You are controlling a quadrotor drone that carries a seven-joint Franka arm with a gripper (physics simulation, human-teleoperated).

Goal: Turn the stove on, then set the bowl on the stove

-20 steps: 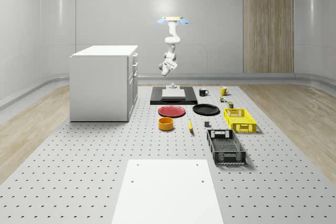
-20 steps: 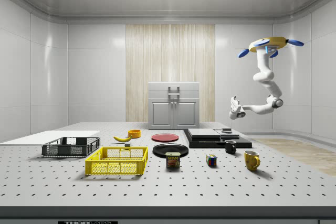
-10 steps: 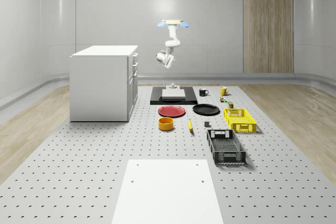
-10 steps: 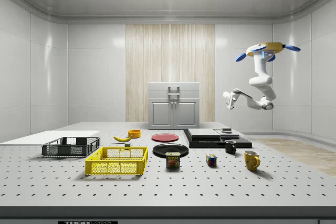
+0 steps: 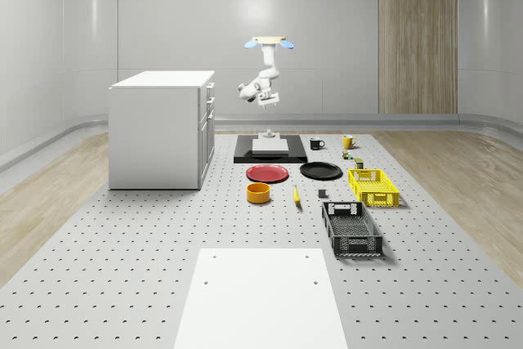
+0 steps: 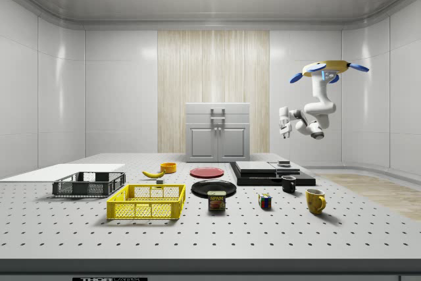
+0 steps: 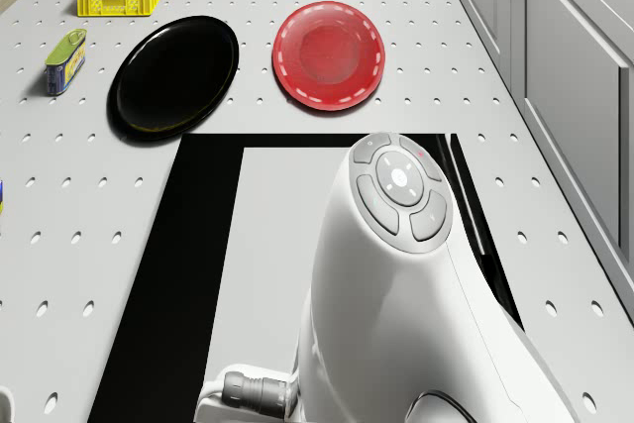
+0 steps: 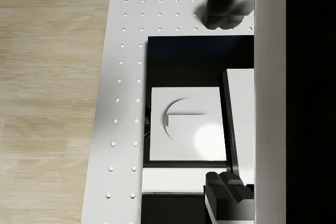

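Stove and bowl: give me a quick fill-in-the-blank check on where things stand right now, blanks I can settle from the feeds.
1. The drone hovers above the ____ end of the table, over the stove.
2. The bowl sits on the table, its colour is ____.
3. Between the bowl and the stove lies the ____ plate.
4. The gripper hangs in the air above the stove, touching ____.

Missing words: far; orange; red; nothing
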